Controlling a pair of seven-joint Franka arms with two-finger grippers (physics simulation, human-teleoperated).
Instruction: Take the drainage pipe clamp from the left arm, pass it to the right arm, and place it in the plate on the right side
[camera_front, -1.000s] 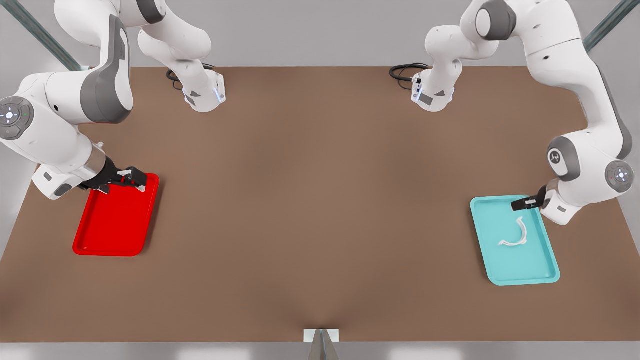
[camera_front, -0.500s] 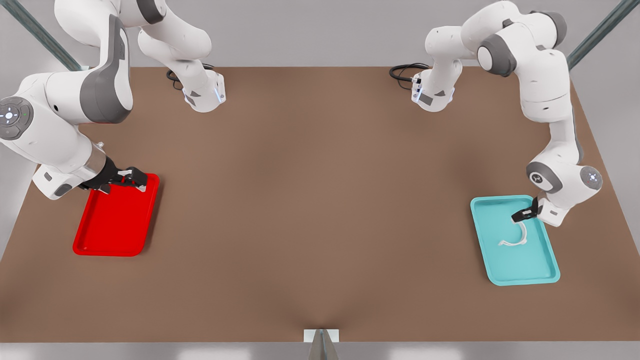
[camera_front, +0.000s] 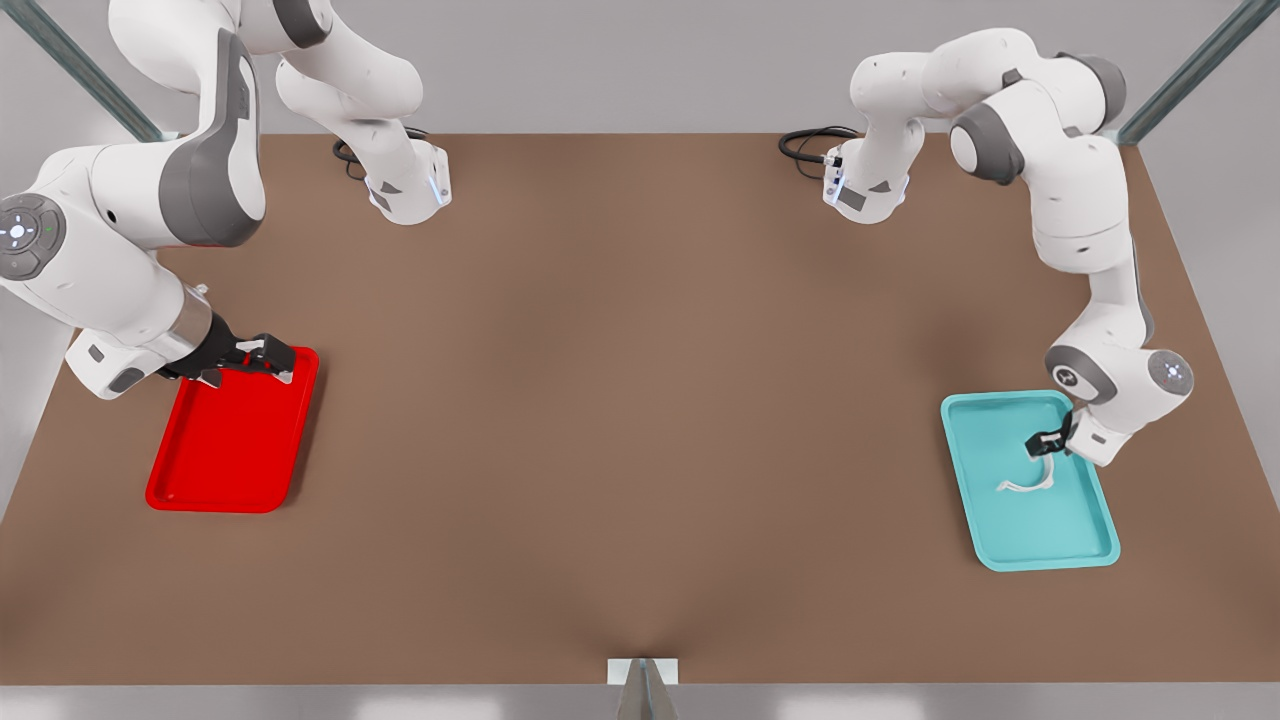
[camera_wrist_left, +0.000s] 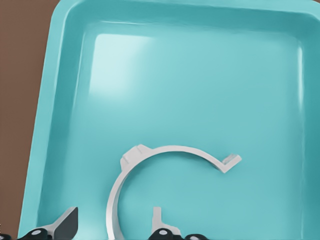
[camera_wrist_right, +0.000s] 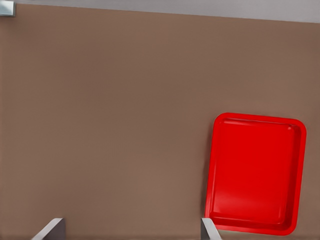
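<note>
Drainage pipe clamp (camera_front: 1030, 479) lying flat inside the teal tray (camera_front: 1092, 548), near the tabletop (camera_front: 640, 400) edge at the front view's right, curve open toward the tray's middle. Left gripper (camera_front: 1043, 443) down in that tray at the tray's far end, spread, straddling one limb of the white half-ring; in the left wrist view one fingertip (camera_wrist_left: 65, 224) outside the strip and the other inside it, clamp (camera_wrist_left: 150, 172) band running between them, not yet pinched.

Step in hand, judged: the pick-up. Best done by lowering until the pads bracket the full height of the thin strip, then pressing in slowly, square to the band, so as not to flick it sideways across the smooth tray floor. Grip better kept on the curved limb, away from the end tab, leaving the far half free for the other gripper at the handover. Lift straight up to clear the raised rim before swinging toward the tabletop's middle.

Right gripper (camera_front: 262, 358) waiting, spread and empty, over the far end of the red plate (camera_front: 172, 490) near the opposite tabletop edge; plate (camera_wrist_right: 295, 175) bare.
</note>
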